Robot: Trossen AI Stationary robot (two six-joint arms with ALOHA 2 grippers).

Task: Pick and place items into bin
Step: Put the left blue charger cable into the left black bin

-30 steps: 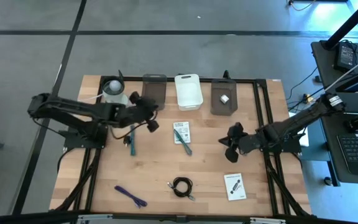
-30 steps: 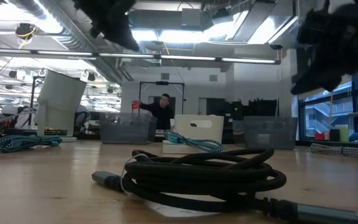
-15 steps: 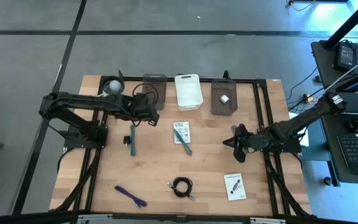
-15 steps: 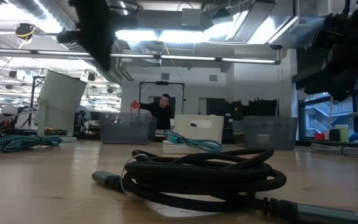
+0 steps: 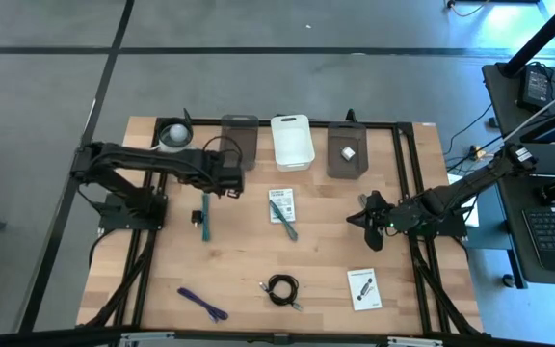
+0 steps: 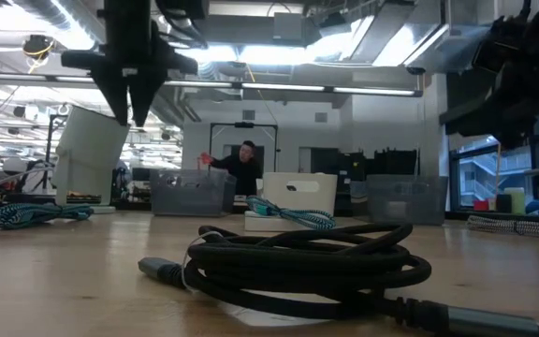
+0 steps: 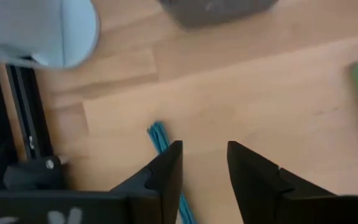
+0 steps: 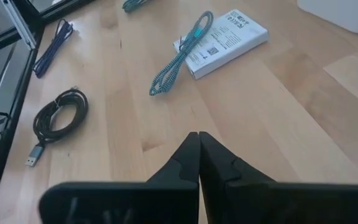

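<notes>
Teal braided cord (image 5: pixel 205 218) lies straight on the wooden counter (image 5: pixel 326 251), directly below the left hand (image 5: pixel 224 180), whose fingers (image 7: pixel 166 171) are seen parted with nothing between them; in the left wrist view the cord's tip (image 7: pixel 159 136) shows just beyond the fingertips. It is judged to be light, limp and slightly grippy from its weave, so it would best be pinched across its middle, where both ends can droop evenly; a grip near one end would let it swing. A second teal cord (image 5: pixel 284 221) rests across a white printed box (image 5: pixel 280 204), well off to the side of the left hand and nearer the right hand (image 5: pixel 374 227), which hangs clenched and empty above bare wood. The box is thought stiff and thick enough to grip, its sides being the likely hold. Farther from both hands lie one purple cord (image 5: pixel 202 304), one coiled black cable (image 5: pixel 281 288), soft but springy, and a white card (image 5: pixel 361 287). Counted: two teal cords, one purple, one black coil, one box, one card. Three bins stand beyond the hands: a dark one (image 5: pixel 240 136), a white one (image 5: pixel 292 141), and a dark one (image 5: pixel 346 154) that holds a small whitish piece (image 5: pixel 348 151).
</notes>
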